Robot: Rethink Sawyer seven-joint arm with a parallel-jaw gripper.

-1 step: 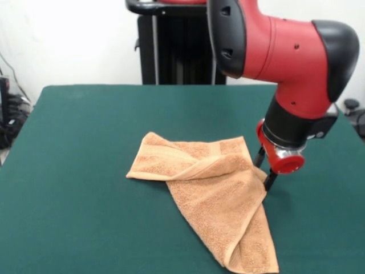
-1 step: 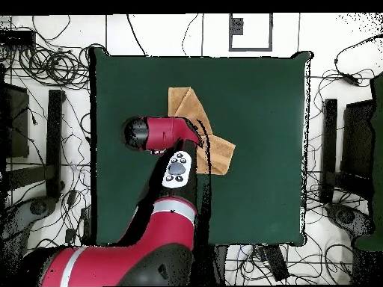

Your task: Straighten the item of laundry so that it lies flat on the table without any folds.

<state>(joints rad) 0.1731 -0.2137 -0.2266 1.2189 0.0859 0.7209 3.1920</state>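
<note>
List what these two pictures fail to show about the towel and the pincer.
- Front view: the pincer shows two dark tips under the red wrist, at the towel edge; whether they pinch cloth cannot be told.
- Front view: the towel's near corner is cut off by the bottom edge.
- Overhead view: the arm covers the pincer and part of the towel.
- Both views: no tag can be made out; folds hide the underside.

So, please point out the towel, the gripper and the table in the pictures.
towel point(image 1: 219, 197): front view, middle of the folded cloth.
gripper point(image 1: 265, 171): front view, between its two dark fingertips.
table point(image 1: 80, 154): front view, bare green top.
</note>
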